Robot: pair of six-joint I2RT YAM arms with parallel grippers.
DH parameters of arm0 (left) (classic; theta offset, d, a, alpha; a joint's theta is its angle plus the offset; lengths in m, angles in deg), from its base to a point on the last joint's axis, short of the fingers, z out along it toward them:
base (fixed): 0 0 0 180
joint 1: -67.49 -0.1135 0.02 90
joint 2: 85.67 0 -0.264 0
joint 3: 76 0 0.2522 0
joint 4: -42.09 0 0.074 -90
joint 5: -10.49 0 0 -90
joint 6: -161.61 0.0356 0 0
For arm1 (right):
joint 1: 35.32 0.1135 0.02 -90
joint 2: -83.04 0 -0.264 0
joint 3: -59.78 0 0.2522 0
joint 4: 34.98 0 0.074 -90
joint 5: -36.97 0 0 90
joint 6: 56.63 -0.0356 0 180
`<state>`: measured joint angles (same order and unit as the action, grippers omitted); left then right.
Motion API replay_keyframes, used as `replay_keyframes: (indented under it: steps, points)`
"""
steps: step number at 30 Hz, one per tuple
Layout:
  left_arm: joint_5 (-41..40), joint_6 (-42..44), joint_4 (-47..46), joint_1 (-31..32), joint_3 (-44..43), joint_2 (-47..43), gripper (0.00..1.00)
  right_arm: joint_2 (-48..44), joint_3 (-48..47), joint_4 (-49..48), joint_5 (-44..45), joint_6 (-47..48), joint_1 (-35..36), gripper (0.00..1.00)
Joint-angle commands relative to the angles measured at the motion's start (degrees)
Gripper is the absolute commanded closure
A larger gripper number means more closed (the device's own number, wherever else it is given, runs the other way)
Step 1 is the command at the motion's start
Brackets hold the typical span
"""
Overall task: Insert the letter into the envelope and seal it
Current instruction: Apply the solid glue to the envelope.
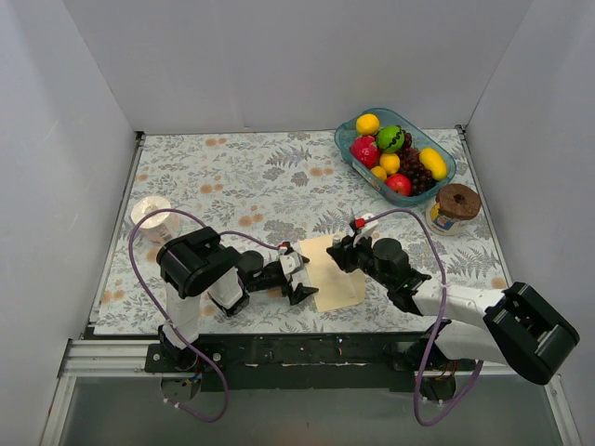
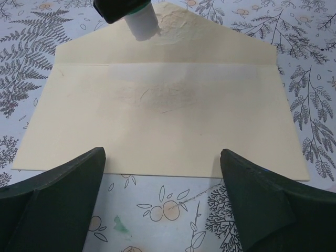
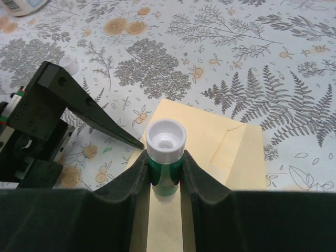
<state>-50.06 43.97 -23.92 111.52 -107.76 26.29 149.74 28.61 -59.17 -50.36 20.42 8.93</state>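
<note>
The cream-yellow envelope [image 1: 337, 279] [image 2: 163, 126] [image 3: 231, 147] lies flat on the floral tablecloth with its pointed flap [image 2: 210, 47] folded open. My right gripper [image 1: 337, 253] [image 3: 165, 163] hangs over the flap, shut on a green glue stick [image 3: 165, 152] [image 2: 142, 23]. The stick's white end touches the flap, where the paper looks wrinkled. My left gripper [image 1: 305, 279] [image 2: 163, 163] is open at the envelope's opposite long edge, one finger on each side, nothing between them. One of its fingers [image 3: 94, 113] shows in the right wrist view. The letter is hidden.
A blue tray [image 1: 437, 177] of fruit stands at the back right, with a brown-lidded jar [image 1: 456, 206] beside it. A white cup-like object [image 1: 151, 212] sits at the left. White walls close in the table on three sides.
</note>
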Motion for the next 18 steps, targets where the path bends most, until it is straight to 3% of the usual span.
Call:
replay_keyframes:
  steps: [1, 8, 18]
  points:
    - [-4.0, 1.3, -3.3, -1.7, 1.9, 1.1, 0.11, 2.7, 1.2, -13.1, 5.1, 2.1, -0.3, 0.99]
    - [-1.6, -1.3, -7.1, -4.3, 3.0, 1.9, 0.11, 6.7, 3.0, -21.5, 5.3, 3.7, -0.3, 0.99]
    - [3.6, -1.4, -5.0, -5.4, 1.7, 3.2, 0.12, 13.4, 3.2, -29.8, 3.8, 5.0, -0.4, 0.99]
